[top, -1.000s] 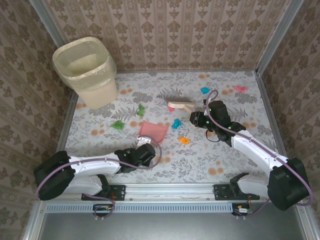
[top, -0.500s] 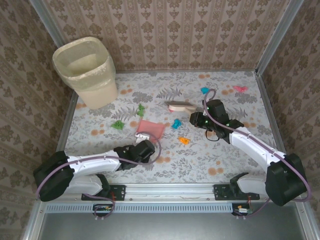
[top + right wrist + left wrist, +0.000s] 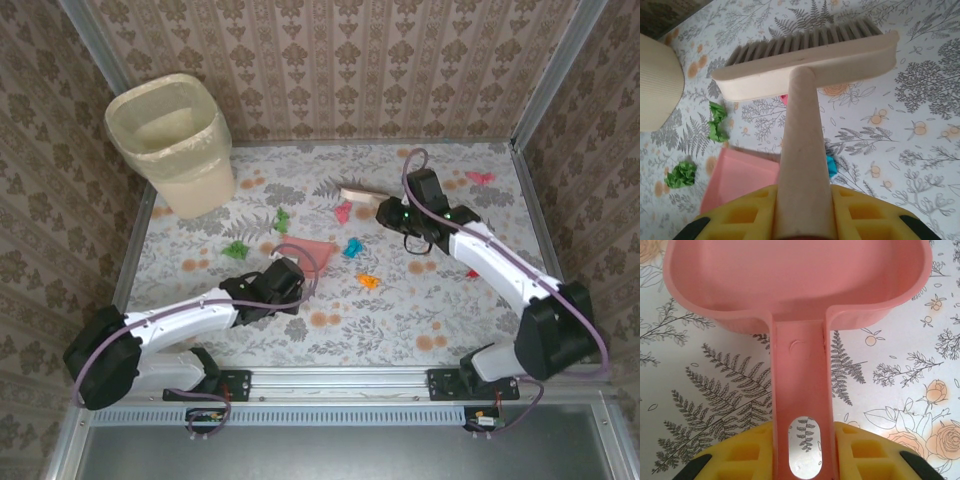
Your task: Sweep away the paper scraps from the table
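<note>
The left hand point(image 3: 802, 460) is squeezing the handle of the pink dustpan point(image 3: 790, 285). The right hand point(image 3: 802, 220) is gripping the brush point(image 3: 807, 65) by its stick. The paper scraps point(image 3: 352, 247) are lying on the worktop point(image 3: 400, 320), some between the two hands and some farther out past them.

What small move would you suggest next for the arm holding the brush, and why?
Probably the right gripper should draw the brush toward the dustpan: a pink scrap lies between the two, on the side where the dustpan's mouth opens, so a short stroke may push it in.
</note>
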